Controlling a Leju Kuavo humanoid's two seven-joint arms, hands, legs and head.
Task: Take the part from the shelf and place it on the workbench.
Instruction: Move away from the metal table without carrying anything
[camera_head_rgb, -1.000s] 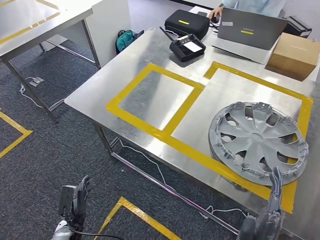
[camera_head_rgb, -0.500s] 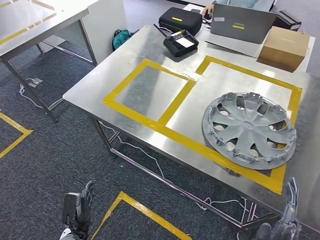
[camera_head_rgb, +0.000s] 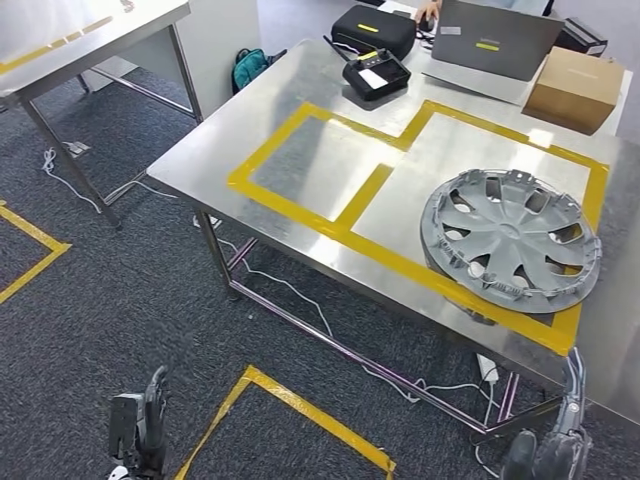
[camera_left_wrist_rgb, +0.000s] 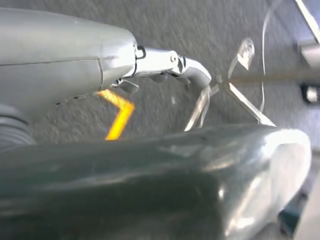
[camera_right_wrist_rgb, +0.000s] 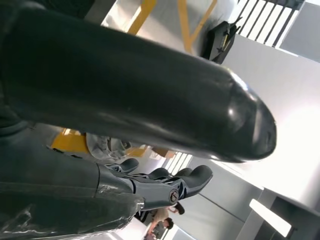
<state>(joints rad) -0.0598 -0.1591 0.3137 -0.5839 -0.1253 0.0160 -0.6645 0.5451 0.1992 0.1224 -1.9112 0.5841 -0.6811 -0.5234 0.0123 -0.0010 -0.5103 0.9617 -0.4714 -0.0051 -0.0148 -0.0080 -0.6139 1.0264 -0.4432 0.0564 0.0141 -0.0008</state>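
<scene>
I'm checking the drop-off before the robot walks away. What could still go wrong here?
1. The wheel cover lies across the yellow tape near the workbench's front edge, so a bump could slide it off.
2. The right hand hangs just below that edge; raising it could catch the table.
3. Cables lie on the floor under the bench, a possible snag for stepping feet.

Beyond the yellow tape frames (camera_head_rgb: 355, 215), a black remote controller (camera_head_rgb: 376, 75) sits just in front of a black case (camera_head_rgb: 373, 30), with a grey laptop (camera_head_rgb: 494, 45) and cardboard box (camera_head_rgb: 577, 88) further right.
</scene>
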